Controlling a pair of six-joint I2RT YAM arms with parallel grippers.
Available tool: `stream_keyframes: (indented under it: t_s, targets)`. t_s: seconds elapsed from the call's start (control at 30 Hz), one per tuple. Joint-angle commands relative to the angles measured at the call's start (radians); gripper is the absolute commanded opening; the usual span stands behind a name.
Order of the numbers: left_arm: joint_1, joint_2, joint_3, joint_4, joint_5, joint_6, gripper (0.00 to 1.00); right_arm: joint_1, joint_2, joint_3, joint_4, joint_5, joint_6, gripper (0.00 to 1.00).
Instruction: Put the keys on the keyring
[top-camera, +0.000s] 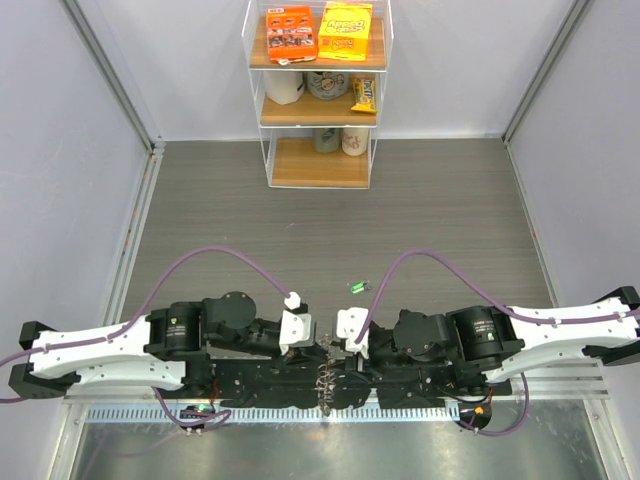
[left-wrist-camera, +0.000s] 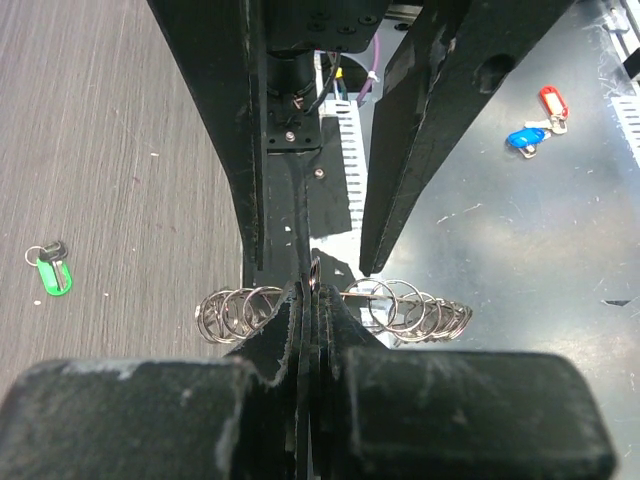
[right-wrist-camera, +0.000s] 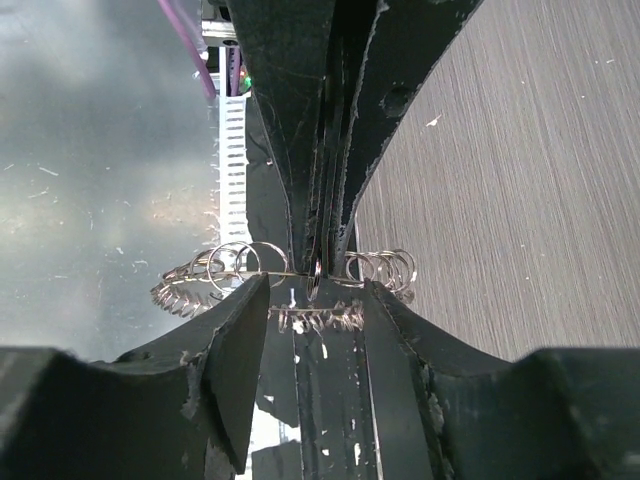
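Note:
The keyring, a large wire ring hung with many small silvery loops, hangs between the two arms at the near table edge. My left gripper is shut on its wire, with loops fanned to either side. My right gripper is open, its fingers straddling the ring and the left gripper's pinched tips without touching. A key with a green head and a black part lies loose on the wooden table, also seen from above.
A red-tagged key and a blue-tagged key lie together on the shiny metal sheet at the near edge. A white-framed shelf unit with snack packets and cups stands at the back. Grey walls close both sides.

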Motion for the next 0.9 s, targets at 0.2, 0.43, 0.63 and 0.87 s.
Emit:
stream_keyframes:
  t_s: [0.2,0.43,0.63,0.87]
  targets:
    - [-0.012,-0.028,0.058,0.082,0.027,-0.006,0.00,0.018,0.005,0.042,0.046,0.006,-0.035,0.41]
    - [-0.018,-0.013,0.067,0.083,0.027,-0.008,0.00,0.024,-0.002,0.036,0.055,0.012,-0.041,0.25]
    - [-0.019,-0.002,0.080,0.085,0.027,-0.005,0.00,0.038,-0.005,0.028,0.069,0.038,-0.056,0.06]
    - [-0.021,-0.016,0.086,0.093,-0.019,-0.025,0.23,0.061,-0.043,0.002,0.119,0.050,-0.070,0.06]
